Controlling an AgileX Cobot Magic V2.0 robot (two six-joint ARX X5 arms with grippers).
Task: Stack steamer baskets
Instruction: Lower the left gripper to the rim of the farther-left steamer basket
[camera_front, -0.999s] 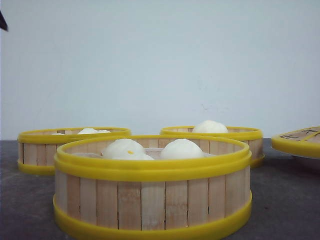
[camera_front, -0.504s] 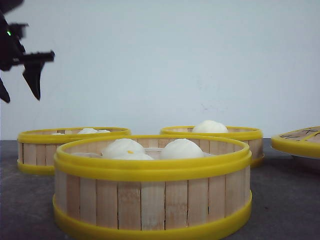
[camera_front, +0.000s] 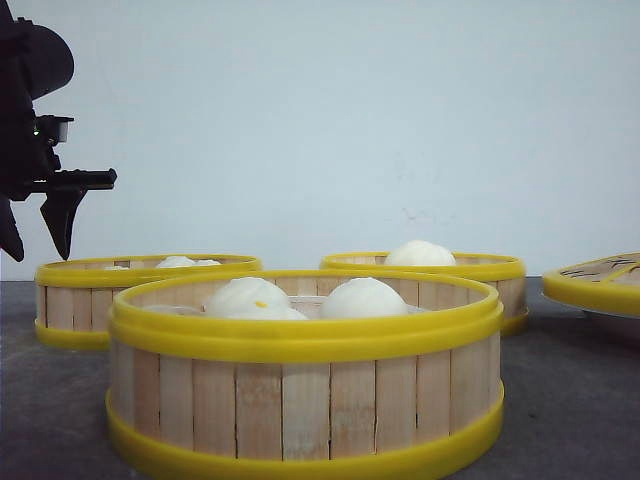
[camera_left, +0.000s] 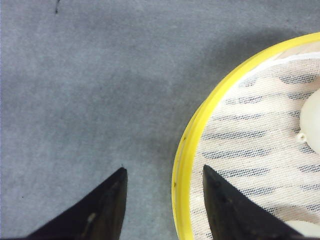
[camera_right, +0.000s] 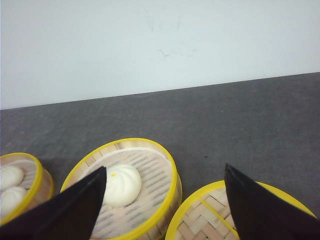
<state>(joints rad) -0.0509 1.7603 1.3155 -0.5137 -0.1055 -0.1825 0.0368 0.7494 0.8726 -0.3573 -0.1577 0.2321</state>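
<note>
Three steamer baskets with yellow rims hold white buns. The nearest basket (camera_front: 300, 400) fills the front middle, one basket (camera_front: 90, 300) sits at the back left, and another (camera_front: 460, 275) at the back right. My left gripper (camera_front: 40, 255) hangs open just above the back-left basket's left edge. In the left wrist view the gripper (camera_left: 162, 172) straddles that basket's yellow rim (camera_left: 187, 150), one finger outside and one over the mesh liner. My right gripper (camera_right: 165, 166) is wide open, high above the one-bun basket (camera_right: 145, 200); it does not show in the front view.
A flat yellow-rimmed slatted lid (camera_front: 600, 283) lies at the far right, also seen as the lid (camera_right: 210, 217) under my right gripper. A three-bun basket (camera_right: 22, 185) sits beside the one-bun basket. The dark grey table (camera_front: 570, 400) ends at a white wall behind.
My left gripper came into the front view from the upper left and dropped down toward the back-left basket. The baskets have not moved.
</note>
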